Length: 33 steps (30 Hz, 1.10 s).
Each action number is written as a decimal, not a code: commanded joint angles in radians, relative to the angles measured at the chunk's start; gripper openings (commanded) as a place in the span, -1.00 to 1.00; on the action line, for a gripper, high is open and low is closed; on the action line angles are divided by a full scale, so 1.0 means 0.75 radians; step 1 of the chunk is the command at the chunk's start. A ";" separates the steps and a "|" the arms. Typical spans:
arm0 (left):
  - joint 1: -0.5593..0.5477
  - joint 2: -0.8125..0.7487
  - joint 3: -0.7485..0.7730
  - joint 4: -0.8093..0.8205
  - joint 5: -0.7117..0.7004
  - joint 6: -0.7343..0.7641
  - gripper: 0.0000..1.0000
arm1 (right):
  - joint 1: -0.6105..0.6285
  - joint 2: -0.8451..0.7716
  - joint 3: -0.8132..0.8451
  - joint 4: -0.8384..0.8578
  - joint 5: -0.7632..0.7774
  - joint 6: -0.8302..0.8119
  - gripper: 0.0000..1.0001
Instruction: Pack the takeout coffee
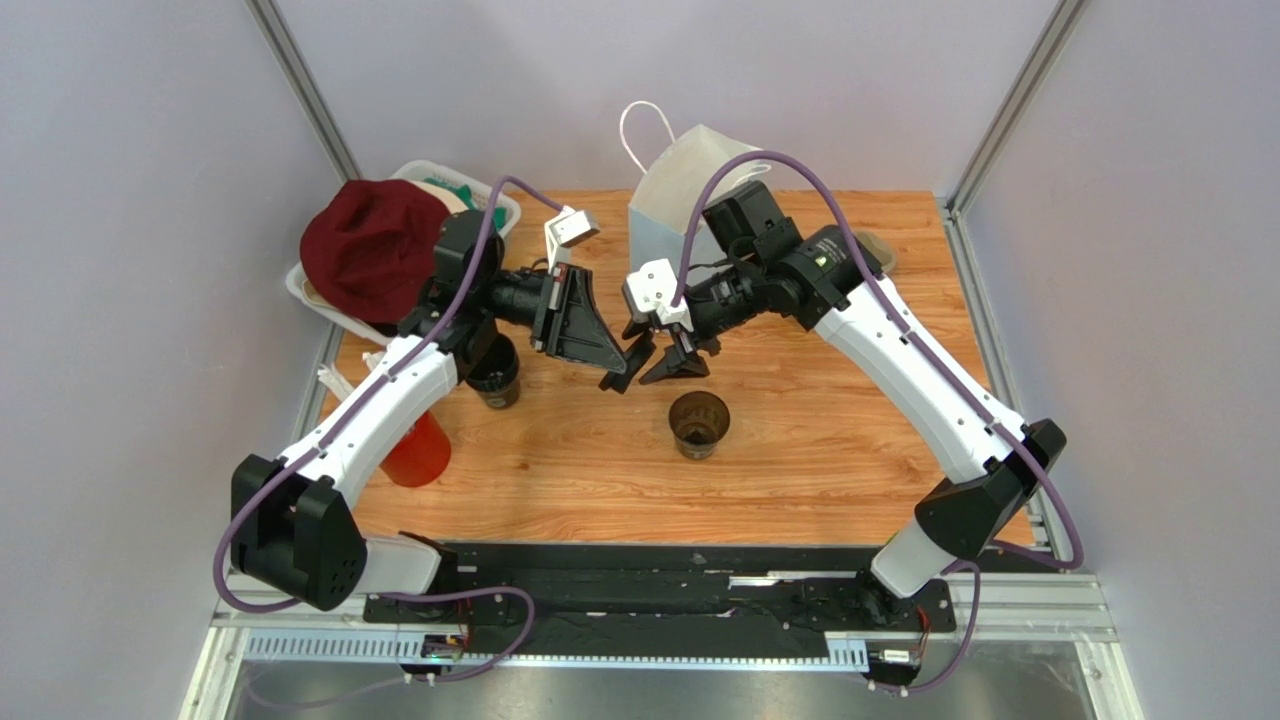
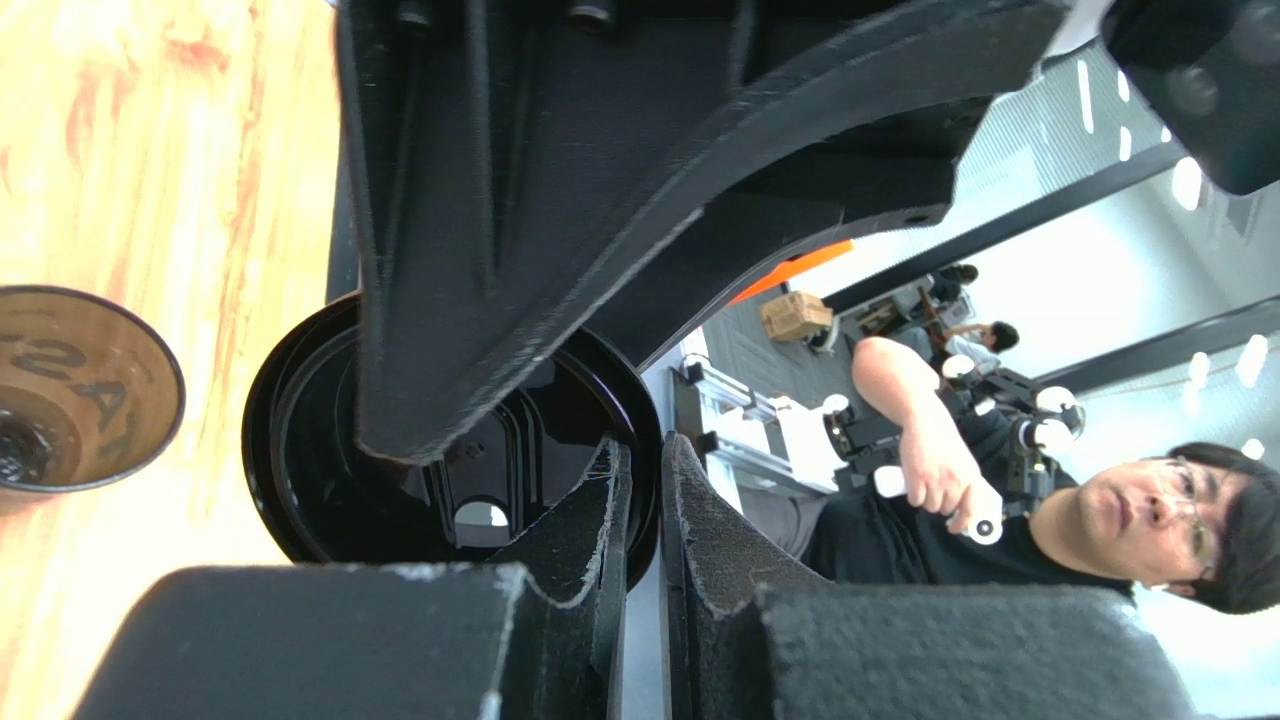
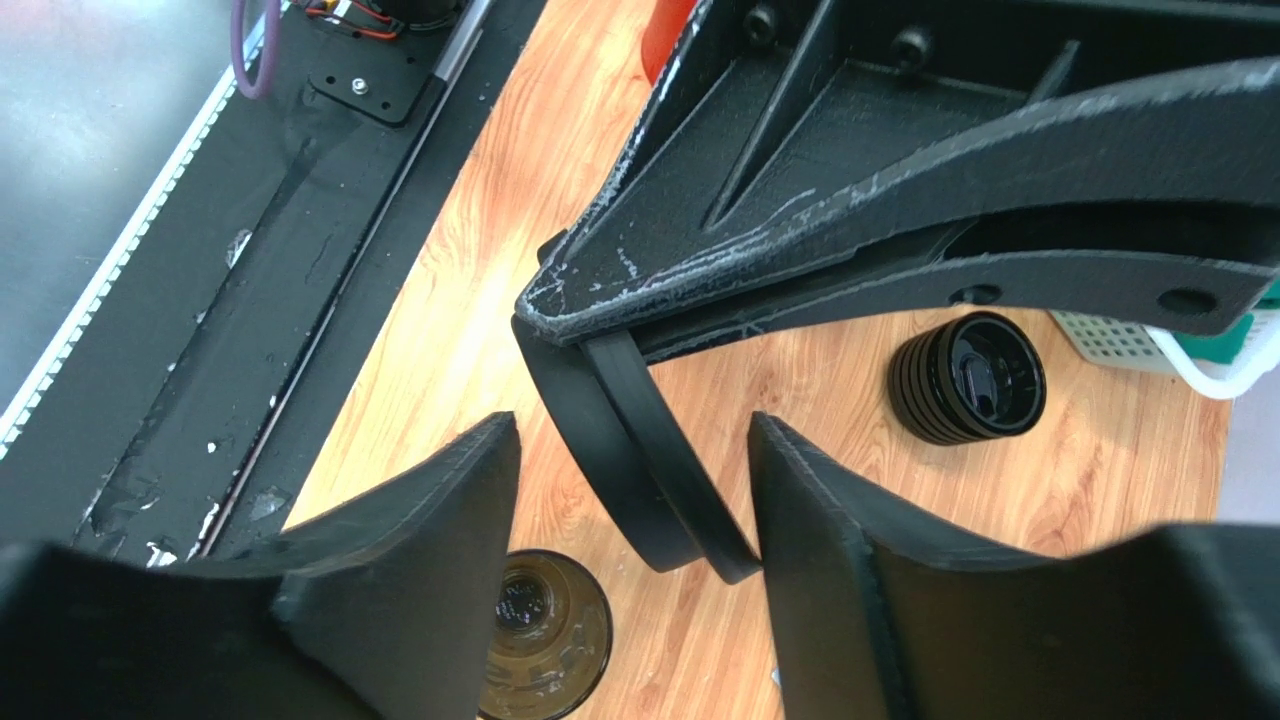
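Small dark takeout coffee point(image 1: 699, 423), upright and uncovered, brownish inside showing, near the middle of the wooden table point(image 1: 842, 450). Just above and behind it, both grippers tip to tip. Left gripper point(image 2: 643, 465) pinched tight on the rim of a black lid point(image 3: 639, 450), held on edge in the air. Right gripper point(image 1: 669, 365) partly spread, one finger on each side of that lid, gaps visible on both sides. Behind, a pale-blue paper bag point(image 1: 684, 188); on the table, a stack of black lids point(image 3: 966, 375).
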 commanded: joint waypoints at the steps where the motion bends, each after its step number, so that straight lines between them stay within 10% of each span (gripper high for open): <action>1: -0.008 -0.050 -0.006 0.041 0.375 0.004 -0.90 | 0.004 -0.007 0.031 -0.035 -0.083 -0.018 0.07; 11: -0.008 -0.042 0.005 0.041 0.375 0.010 -0.22 | 0.004 -0.046 -0.016 -0.078 -0.118 -0.041 -0.56; 22: 0.011 0.021 0.105 0.131 0.375 -0.026 0.39 | 0.004 -0.099 -0.093 -0.129 -0.185 -0.041 -0.66; 27: 0.027 0.142 0.127 0.649 0.375 -0.353 0.54 | 0.004 -0.136 -0.151 -0.127 -0.228 0.011 -0.66; 31: 0.029 0.320 0.168 1.646 0.379 -1.188 0.56 | 0.004 -0.185 -0.204 -0.066 -0.210 0.074 -0.67; 33: 0.041 0.359 0.193 1.665 0.379 -1.194 0.57 | 0.006 -0.198 -0.212 -0.051 -0.184 0.107 -0.69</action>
